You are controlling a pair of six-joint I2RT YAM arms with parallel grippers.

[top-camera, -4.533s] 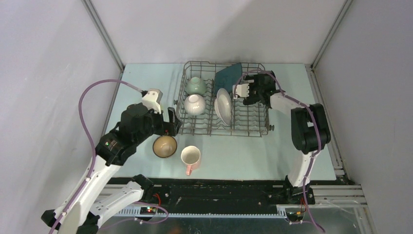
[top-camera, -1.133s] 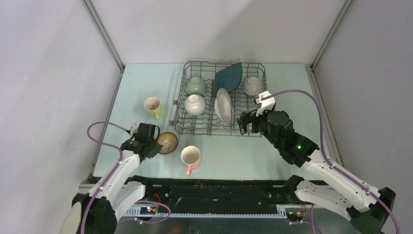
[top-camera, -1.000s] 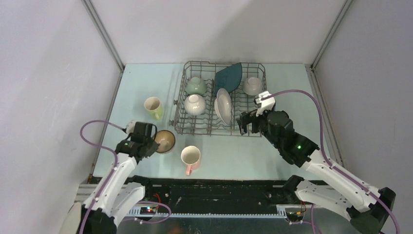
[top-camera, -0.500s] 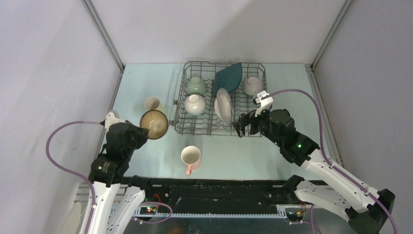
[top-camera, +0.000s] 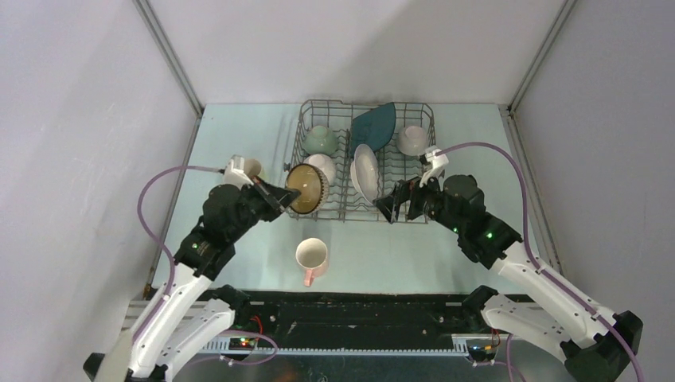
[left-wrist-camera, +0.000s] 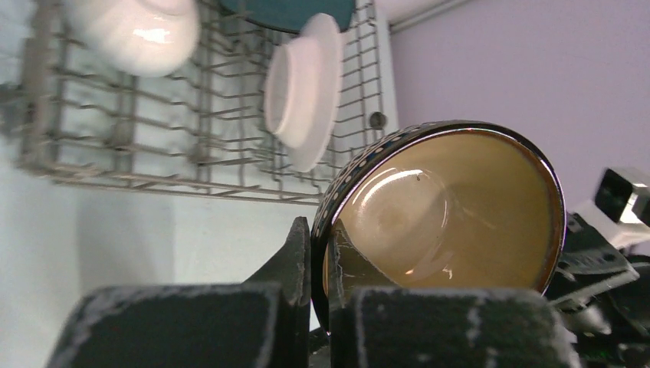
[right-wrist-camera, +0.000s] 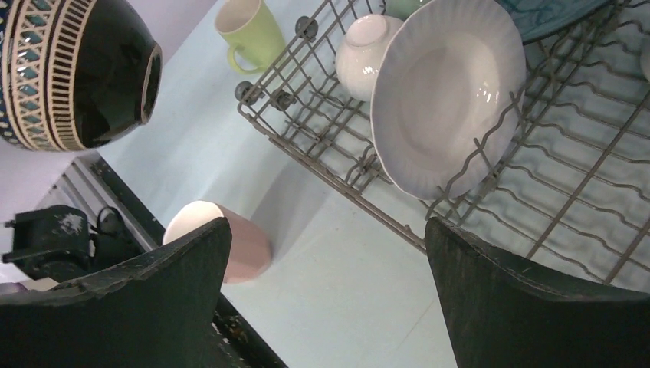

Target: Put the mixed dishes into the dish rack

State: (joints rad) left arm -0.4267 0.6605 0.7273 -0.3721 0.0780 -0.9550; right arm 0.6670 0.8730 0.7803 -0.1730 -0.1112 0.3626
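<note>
The left arm rises from its base and leans in toward the dish rack (top-camera: 330, 101). The left gripper (top-camera: 278, 196) is pinched tight on the rim of the brown bowl (top-camera: 307, 189), with one finger inside and one outside. The bowl hangs in the air, tipped on its side, above the rack's near left corner. Its open side faces back at the arm. It hides part of a white bowl (top-camera: 324, 162) in the rack.

The right arm stretches forward with a bent elbow. The right gripper (top-camera: 396, 208) is high above the rack's near edge, its jaws spread wide, holding nothing. The white round plate (top-camera: 364, 173) stands on its edge just past it. The pink mug (top-camera: 311, 257) sits on the table (top-camera: 231, 127) in front of the rack.
</note>
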